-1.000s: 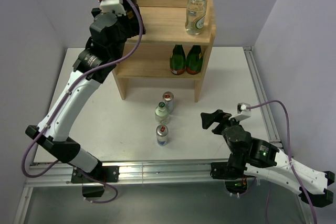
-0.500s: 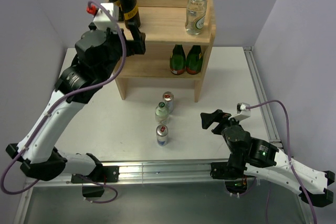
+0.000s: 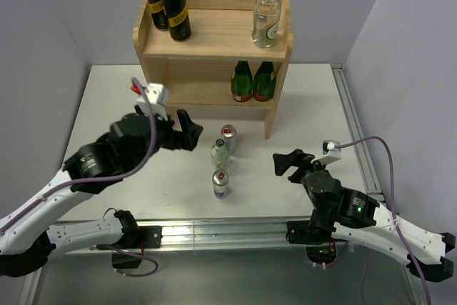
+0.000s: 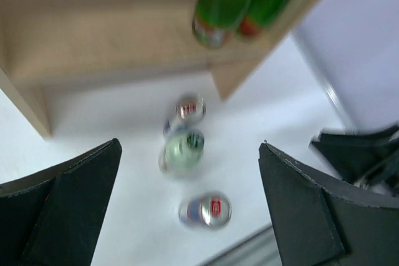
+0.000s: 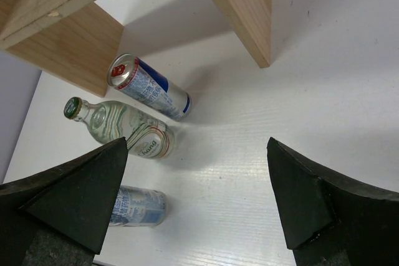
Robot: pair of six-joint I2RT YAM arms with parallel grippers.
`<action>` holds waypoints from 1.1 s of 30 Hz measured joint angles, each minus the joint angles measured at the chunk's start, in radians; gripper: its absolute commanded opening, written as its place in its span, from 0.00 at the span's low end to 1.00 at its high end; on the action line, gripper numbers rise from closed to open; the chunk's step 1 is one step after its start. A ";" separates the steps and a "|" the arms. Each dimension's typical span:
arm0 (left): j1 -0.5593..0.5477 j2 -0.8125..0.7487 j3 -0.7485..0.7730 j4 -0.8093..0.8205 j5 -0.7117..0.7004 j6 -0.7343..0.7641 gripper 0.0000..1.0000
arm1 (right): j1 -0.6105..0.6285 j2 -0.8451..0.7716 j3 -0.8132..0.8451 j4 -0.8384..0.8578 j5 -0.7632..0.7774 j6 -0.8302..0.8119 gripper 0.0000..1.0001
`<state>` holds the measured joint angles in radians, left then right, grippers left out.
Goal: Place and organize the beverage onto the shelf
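The wooden shelf [image 3: 214, 33] stands at the back. On its top board are two black cans with gold bands [image 3: 168, 6] at the left and a clear green-capped bottle [image 3: 266, 13] at the right. On the table in front stand a silver-blue-red can [image 3: 228, 137], a second clear bottle [image 3: 221, 153] and another silver-blue-red can [image 3: 221, 184]. My left gripper [image 3: 189, 130] is open and empty, well above the table, just left of them; they show blurred in its wrist view [image 4: 184, 147]. My right gripper [image 3: 285, 164] is open and empty to their right, facing them [image 5: 124, 132].
Two dark green bottles with red labels [image 3: 253, 81] stand on the shelf's lower board. The table's metal rail [image 3: 214, 230] runs along the near edge. Purple walls close in both sides.
My left arm has come away from the shelf top, leaving the two black cans standing there, and swung down and forward over the table beside the remaining drinks. The right arm has not moved.
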<state>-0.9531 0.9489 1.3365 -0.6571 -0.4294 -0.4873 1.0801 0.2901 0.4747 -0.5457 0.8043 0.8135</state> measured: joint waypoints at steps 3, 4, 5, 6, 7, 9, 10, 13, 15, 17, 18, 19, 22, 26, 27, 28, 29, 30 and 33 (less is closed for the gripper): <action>-0.066 -0.020 -0.128 -0.021 -0.002 -0.083 0.99 | 0.000 0.001 0.000 0.000 0.000 0.000 1.00; -0.101 -0.020 -0.180 -0.026 -0.005 -0.117 0.99 | 0.000 0.001 0.000 0.000 0.000 0.000 1.00; -0.131 -0.020 -0.225 -0.035 -0.005 -0.146 0.99 | 0.000 0.001 0.000 0.000 0.000 0.000 1.00; -0.163 -0.023 -0.269 -0.040 -0.005 -0.174 0.99 | 0.000 0.001 0.000 0.000 0.000 0.000 1.00; -0.194 -0.027 -0.305 -0.050 -0.005 -0.200 0.99 | 0.000 0.001 0.000 0.000 0.000 0.000 1.00; -0.261 -0.038 -0.369 -0.053 -0.008 -0.263 0.99 | 0.000 0.001 0.000 0.000 0.000 0.000 1.00; -0.291 -0.041 -0.389 -0.056 -0.011 -0.291 0.99 | 0.000 0.001 0.000 0.000 0.000 0.000 1.00; -0.369 -0.035 -0.429 -0.058 -0.019 -0.362 0.99 | 0.000 0.005 0.000 0.000 0.000 0.000 1.00; -0.421 -0.018 -0.447 -0.045 -0.028 -0.395 0.99 | 0.000 0.012 0.000 0.000 0.001 0.001 1.00; -0.475 0.026 -0.478 -0.005 -0.040 -0.427 0.99 | 0.000 0.015 0.000 0.000 0.001 0.001 1.00; -0.492 0.051 -0.497 0.019 -0.044 -0.438 0.99 | 0.000 0.015 0.000 0.000 0.001 0.001 1.00; -0.504 0.074 -0.520 0.045 -0.050 -0.446 0.99 | 0.000 0.015 0.000 0.000 0.001 0.001 1.00; -0.524 0.132 -0.628 0.154 -0.080 -0.462 0.99 | 0.000 0.014 0.000 0.000 0.001 0.001 1.00; -0.528 0.190 -0.737 0.278 -0.169 -0.469 0.99 | 0.000 0.015 0.000 0.000 0.001 0.001 1.00; -0.527 0.202 -0.747 0.304 -0.190 -0.468 0.99 | 0.000 0.016 0.000 0.000 0.000 0.001 1.00; -0.527 0.218 -0.758 0.343 -0.217 -0.464 0.99 | 0.000 0.018 0.000 0.000 0.000 0.001 1.00; -0.526 0.232 -0.764 0.383 -0.239 -0.459 0.99 | 0.000 0.020 0.000 0.000 0.000 0.001 1.00; -0.523 0.244 -0.770 0.421 -0.254 -0.451 0.99 | 0.000 0.022 0.000 0.000 0.000 0.001 1.00; -0.501 0.295 -0.789 0.565 -0.288 -0.412 0.99 | 0.000 0.022 0.000 0.000 0.000 0.001 1.00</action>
<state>-1.4544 1.2442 0.5476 -0.0921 -0.7174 -0.8989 1.0801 0.3122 0.4747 -0.5457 0.8047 0.8143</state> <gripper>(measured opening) 0.993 0.998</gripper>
